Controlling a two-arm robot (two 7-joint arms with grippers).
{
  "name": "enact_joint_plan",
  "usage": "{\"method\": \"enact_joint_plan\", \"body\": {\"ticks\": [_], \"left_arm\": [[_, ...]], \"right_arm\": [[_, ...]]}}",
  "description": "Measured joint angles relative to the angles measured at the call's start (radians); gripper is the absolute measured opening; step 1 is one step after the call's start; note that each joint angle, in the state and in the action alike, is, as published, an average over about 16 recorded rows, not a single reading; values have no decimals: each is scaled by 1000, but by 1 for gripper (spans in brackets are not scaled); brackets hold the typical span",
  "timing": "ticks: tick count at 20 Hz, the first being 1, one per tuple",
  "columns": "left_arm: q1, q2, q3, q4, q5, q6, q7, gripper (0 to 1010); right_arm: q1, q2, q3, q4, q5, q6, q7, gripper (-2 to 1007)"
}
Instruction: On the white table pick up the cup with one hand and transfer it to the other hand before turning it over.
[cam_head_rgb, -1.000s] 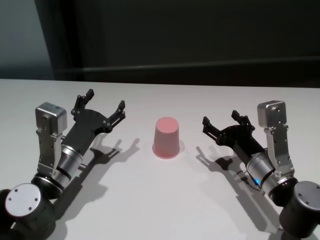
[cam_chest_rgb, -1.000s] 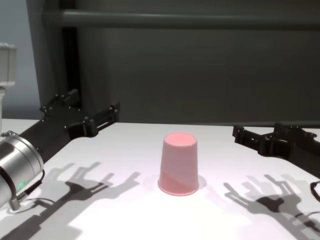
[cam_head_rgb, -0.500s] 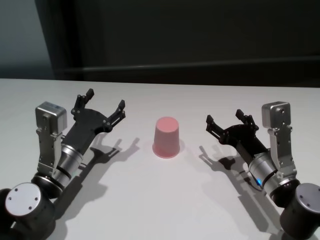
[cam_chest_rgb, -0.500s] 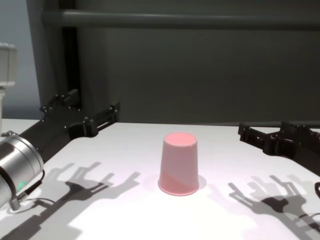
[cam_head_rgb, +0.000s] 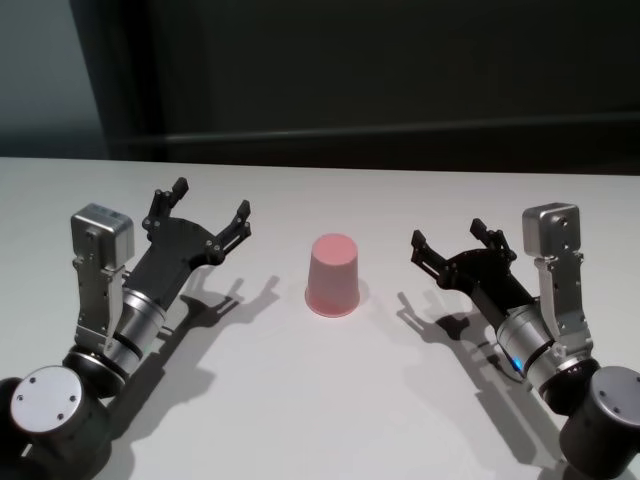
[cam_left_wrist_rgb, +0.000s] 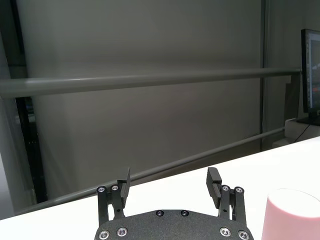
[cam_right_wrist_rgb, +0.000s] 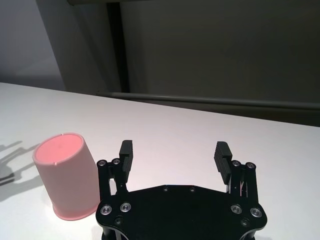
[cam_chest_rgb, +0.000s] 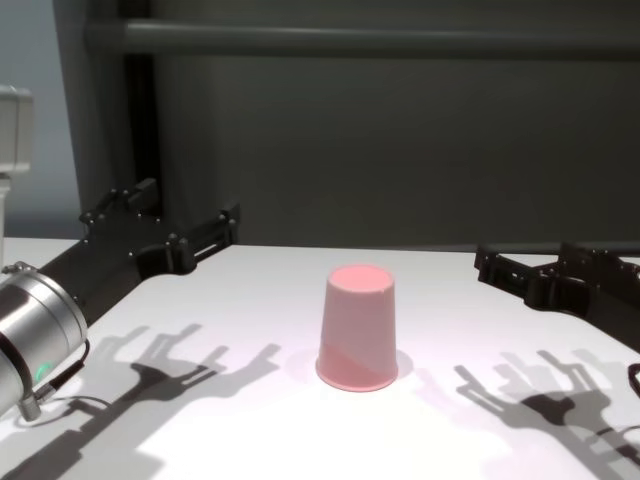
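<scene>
- We see the plain pink plastic tumbler standing upside down, rim on the broad white worktop, midway between both arms.
- Our left black two-fingered tool hovers off to the tumbler's left, fingers spread wide, holding nothing.
- Our right black two-fingered tool sits near the tumbler's right, also gaping and empty.
</scene>
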Motion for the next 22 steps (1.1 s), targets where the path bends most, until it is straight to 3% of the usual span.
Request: {"method": "enact_joint_plan", "body": {"ticks": [22], "left_arm": [[0,0,0,0,0,0,0,1003]], "right_arm": [[3,2,-4,-1,3,3,2,1002]]}}
